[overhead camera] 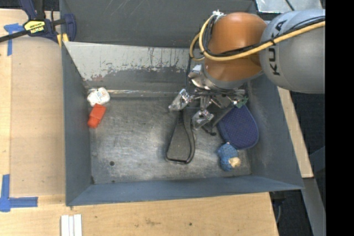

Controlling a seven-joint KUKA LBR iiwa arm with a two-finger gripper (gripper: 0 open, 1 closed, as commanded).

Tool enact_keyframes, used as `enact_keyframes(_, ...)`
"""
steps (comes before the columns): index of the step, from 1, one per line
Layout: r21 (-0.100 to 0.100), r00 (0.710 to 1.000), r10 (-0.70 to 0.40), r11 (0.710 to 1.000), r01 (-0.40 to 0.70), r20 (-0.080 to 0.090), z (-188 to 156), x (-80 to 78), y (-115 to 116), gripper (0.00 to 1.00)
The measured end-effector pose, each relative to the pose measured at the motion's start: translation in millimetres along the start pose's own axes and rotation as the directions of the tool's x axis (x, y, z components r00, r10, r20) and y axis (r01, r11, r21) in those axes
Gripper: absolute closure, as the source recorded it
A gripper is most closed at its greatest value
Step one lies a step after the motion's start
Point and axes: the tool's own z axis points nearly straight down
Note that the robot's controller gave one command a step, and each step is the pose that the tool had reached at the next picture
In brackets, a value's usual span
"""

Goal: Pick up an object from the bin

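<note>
**Orange wrist cover (232, 47) sits highest; gripper (200, 110) is low over the dark grey flat piece (181, 143)**

You can't read the jaws from this angle. The wrist hardware blocks the gap, so spread vs. pressed together is a can't-tell.

The gripper is over the narrow top end of the dark grey flat piece. That piece is long, thin at the top and wider toward a rounded bottom end. It lies flat on the bin floor, approx. centre and a bit to the right, running top to bottom in your view. You can't tell whether the gripper touches it.

Just right of the gripper is a dark blue oval pad (240, 129), with its upper left edge tucked under the gripper hardware. Just below that pad is a small blue lump w/ a tan spot (227, 156), near the floor's front right corner. It lies apart from the flat piece.

Well apart, on the left side of the floor, is an orange block (96, 116). A white crumpled bit (98, 96) sits just above it, at the foot of the back wall.

The grey bin (77, 141) has sloped walls all round. The grey arm (296, 58), w/ KUKA lettering, comes in from the right, and a yellow cable (249, 53) loops round the orange cover.
</note>
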Motion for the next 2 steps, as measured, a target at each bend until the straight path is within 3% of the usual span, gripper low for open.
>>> enact_keyframes(1,0.000,0.981,-0.192,0.981,0.192,0.000,-35,42.1,-48,1.00)
enact_keyframes(2,0.006,0.982,-0.190,0.982,0.190,0.003,-161,44.1,-47,1.00)
